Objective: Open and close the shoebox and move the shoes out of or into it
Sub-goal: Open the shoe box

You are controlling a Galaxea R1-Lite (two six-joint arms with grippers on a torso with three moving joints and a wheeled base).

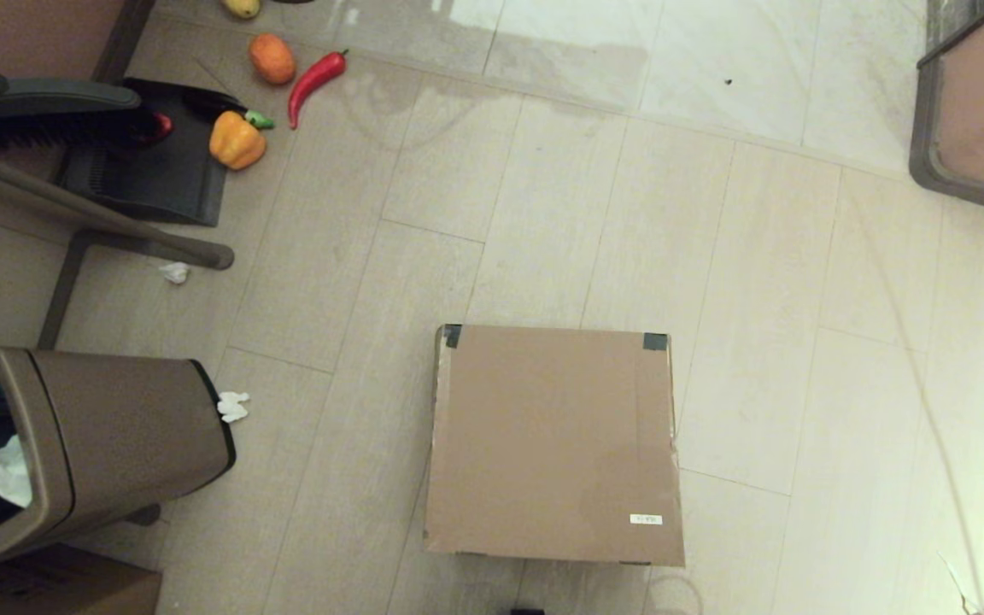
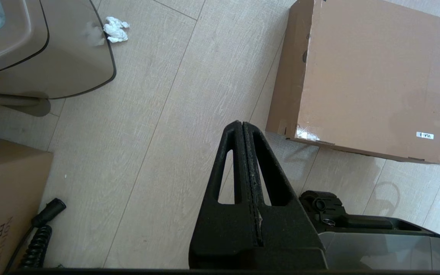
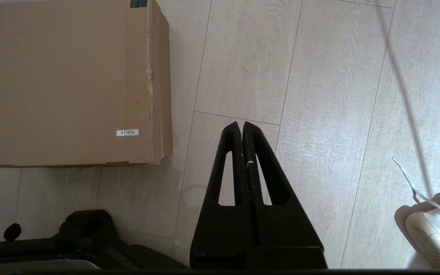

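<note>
The brown cardboard shoebox (image 1: 553,444) sits on the tiled floor just in front of me, lid flat down, with dark tape patches at its two far corners and a small white label near the front right corner. It also shows in the left wrist view, shoebox (image 2: 369,76), and the right wrist view, shoebox (image 3: 63,84). The teal slippers are out of view. My left gripper (image 2: 241,124) hangs shut over bare floor beside the box's left front corner. My right gripper (image 3: 241,124) is shut too, above the floor off the box's right side. Neither arm shows in the head view.
A brown trash bin (image 1: 90,453) stands at the left with crumpled tissue (image 1: 232,407) beside it. Toy peppers (image 1: 236,141) and a dustpan (image 1: 159,162) lie at the far left. Another cardboard box (image 2: 6,198) is near the left arm. A white sneaker (image 3: 434,229) lies off to the right.
</note>
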